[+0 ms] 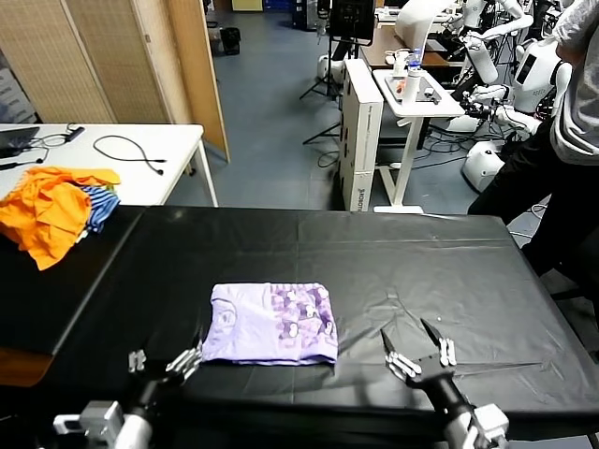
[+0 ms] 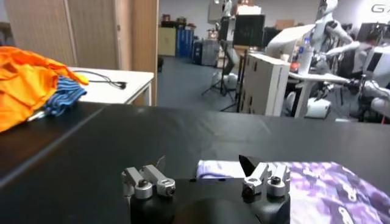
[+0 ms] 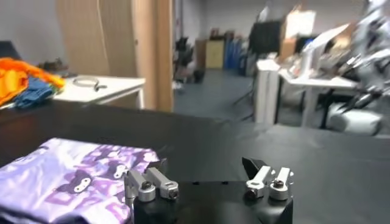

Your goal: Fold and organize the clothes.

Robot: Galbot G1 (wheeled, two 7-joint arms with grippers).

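The pale lavender T-shirt (image 1: 271, 323) lies folded into a neat rectangle on the black table (image 1: 421, 262), its purple print showing on the right half. It also shows in the left wrist view (image 2: 317, 182) and the right wrist view (image 3: 73, 176). My left gripper (image 1: 167, 358) is open and empty, low over the table just off the shirt's front left corner. My right gripper (image 1: 416, 346) is open and empty, a little to the right of the shirt, apart from it. In the wrist views both the left gripper (image 2: 204, 167) and the right gripper (image 3: 204, 167) hold nothing.
Bright orange garments (image 1: 51, 210) and a blue-striped cloth (image 1: 98, 206) lie at the table's far left. A white table (image 1: 112, 154) with a cable stands behind. A person (image 1: 562, 159) stands at the right edge. Other robots and desks are farther back.
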